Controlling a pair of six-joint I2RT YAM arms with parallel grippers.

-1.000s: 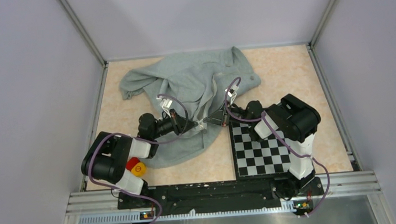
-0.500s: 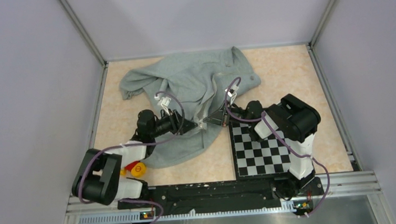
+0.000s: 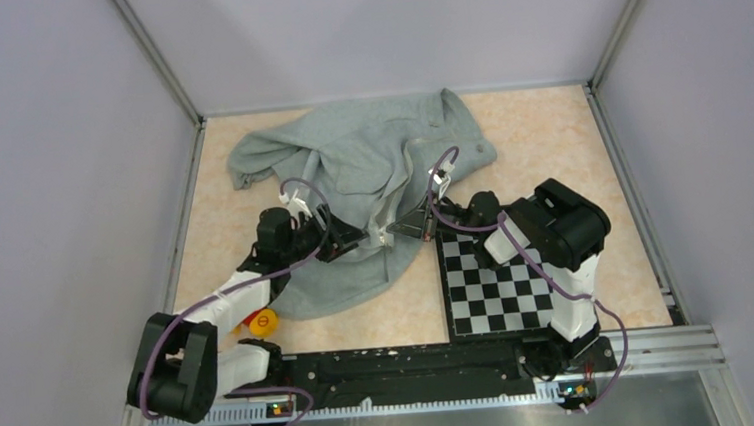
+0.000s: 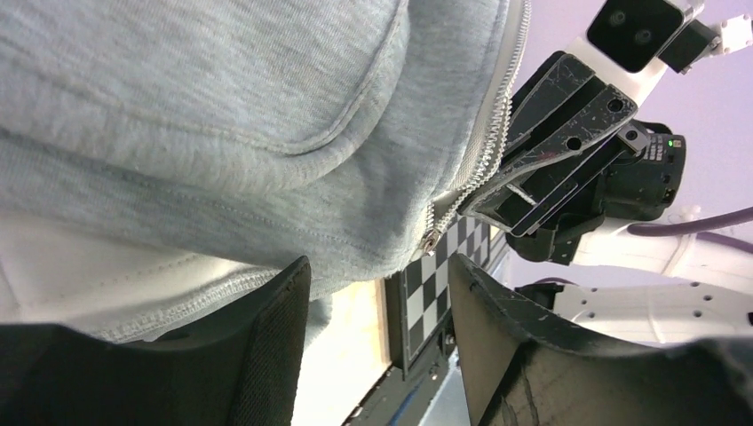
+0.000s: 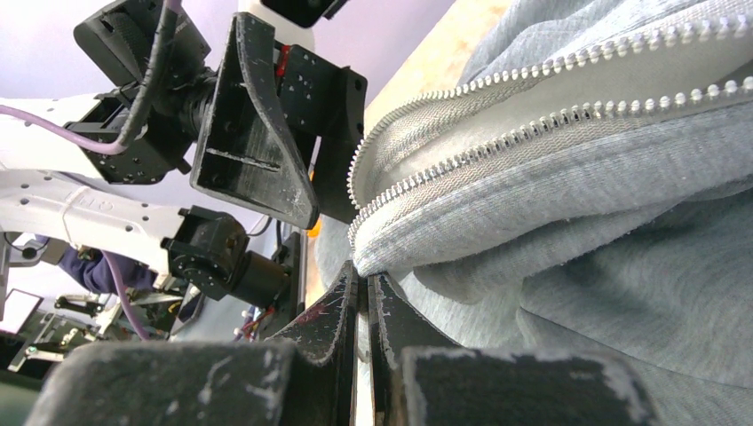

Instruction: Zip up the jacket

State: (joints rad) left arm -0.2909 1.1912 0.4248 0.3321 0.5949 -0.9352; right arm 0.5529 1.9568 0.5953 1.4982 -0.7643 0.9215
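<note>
Where the jacket (image 3: 369, 158) lies: crumpled across the upper middle of the top view, with its lower edge reaching well below centre frame, left of the board (image 3: 498, 285).
Left arm (image 3: 238, 293): this is the big change. Over the last second its elbow has swung out and down into the lower left corner of the top view. It now stretches long and low, and its wrist end has drawn only a touch leftward.
Right arm (image 3: 555, 231): hasn't budged, folded up right of centre above the board.
Left gripper (image 3: 353, 238): jaws wide apart, holding nothing. In its own view the hem sags above the gap, and the fingers (image 4: 275, 346) stand at the bottom of the frame.
Right gripper (image 3: 406, 227): jaws pinched almost flat on the jacket's edge, right beside the zipper tape, at centre frame.
Zipper (image 5: 550, 89): two rows of teeth run side by side but apart across the upper right of the right wrist view. They are not joined anywhere I can see.
Slider (image 4: 429, 238): a small metal piece at the low end of the teeth, centre of the left wrist view, just beyond the open fingers and untouched.
What it means: to my eye the left arm is re-posing to come at the slider from lower down while the right keeps the edge pinned. The zipping itself has not begun.
Writing: none I can read. There is only a green light (image 4: 668, 142) on the right wrist housing, upper right of the left wrist view.
</note>
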